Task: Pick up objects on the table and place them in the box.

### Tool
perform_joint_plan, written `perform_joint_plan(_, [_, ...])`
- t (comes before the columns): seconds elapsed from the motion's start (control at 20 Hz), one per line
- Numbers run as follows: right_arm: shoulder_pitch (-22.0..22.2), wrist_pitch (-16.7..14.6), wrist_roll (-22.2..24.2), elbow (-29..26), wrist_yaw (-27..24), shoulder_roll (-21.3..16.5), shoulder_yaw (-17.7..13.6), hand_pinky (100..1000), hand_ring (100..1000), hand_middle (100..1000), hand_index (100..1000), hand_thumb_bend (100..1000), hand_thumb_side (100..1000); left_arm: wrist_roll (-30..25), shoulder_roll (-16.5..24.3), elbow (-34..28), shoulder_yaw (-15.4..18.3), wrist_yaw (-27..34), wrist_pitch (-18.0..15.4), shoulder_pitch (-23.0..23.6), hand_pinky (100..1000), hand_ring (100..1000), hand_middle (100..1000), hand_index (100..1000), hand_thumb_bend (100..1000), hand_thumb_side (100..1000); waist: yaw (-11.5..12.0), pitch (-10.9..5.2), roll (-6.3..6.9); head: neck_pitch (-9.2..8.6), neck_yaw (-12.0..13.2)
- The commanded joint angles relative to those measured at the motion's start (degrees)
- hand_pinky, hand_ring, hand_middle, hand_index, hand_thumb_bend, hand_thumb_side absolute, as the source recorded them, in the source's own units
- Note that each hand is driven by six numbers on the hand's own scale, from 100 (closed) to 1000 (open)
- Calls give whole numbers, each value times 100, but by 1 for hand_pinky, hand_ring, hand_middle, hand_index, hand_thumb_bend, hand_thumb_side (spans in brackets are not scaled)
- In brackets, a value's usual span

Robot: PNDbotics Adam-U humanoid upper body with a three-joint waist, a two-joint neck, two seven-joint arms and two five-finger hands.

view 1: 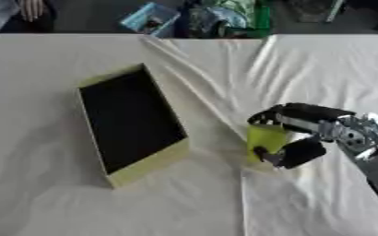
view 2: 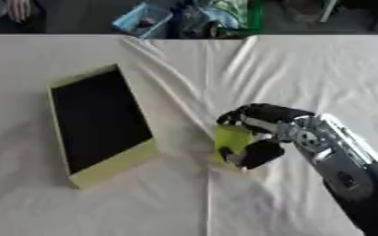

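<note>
The yellow-green block point(view 1: 265, 138) sits just right of the box point(view 1: 144, 168), on the white cloth. The right hand point(view 1: 298, 133) has its fingers and thumb curled round it. I'd lift it straight up, clear the box's near wall, then let go over the dark inside.

We note the box point(view 1: 132, 122) lying left of centre on the surface point(view 1: 55, 203); right of it, apart, the right hand point(view 1: 301, 133) holds a block point(view 1: 265, 138).
</note>
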Motion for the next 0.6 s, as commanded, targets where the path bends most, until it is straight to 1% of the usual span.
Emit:
perform_joint_plan(0.05, [-51, 74, -81, -115, -107, -102, -35, 618, 388, 436, 748, 100, 264, -22, 68, -87, 11, 5, -4, -86, 508, 687, 681, 667, 100, 637, -11, -18, -9, -40, 21])
perform_joint_plan(0.15, [-61, 112, -121, -151, -161, -107, -47, 610, 367, 413, 723, 100, 228, -29, 69, -87, 10, 4, -5, -88, 508, 687, 681, 667, 100, 639, -16, -24, -9, -43, 23])
perform_joint_plan(0.3, [-82, 170, -172, -235, -239, -124, -77, 608, 357, 402, 715, 100, 168, -32, 73, -87, 12, 4, -5, -92, 508, 687, 681, 667, 100, 643, -22, -36, -7, -45, 27])
perform_joint_plan(0.6, [-171, 286, -214, -489, -414, -217, -131, 606, 343, 389, 706, 100, 163, -41, 81, -87, 10, 2, -5, -95, 509, 687, 681, 667, 100, 650, -40, -66, -18, -31, 42])
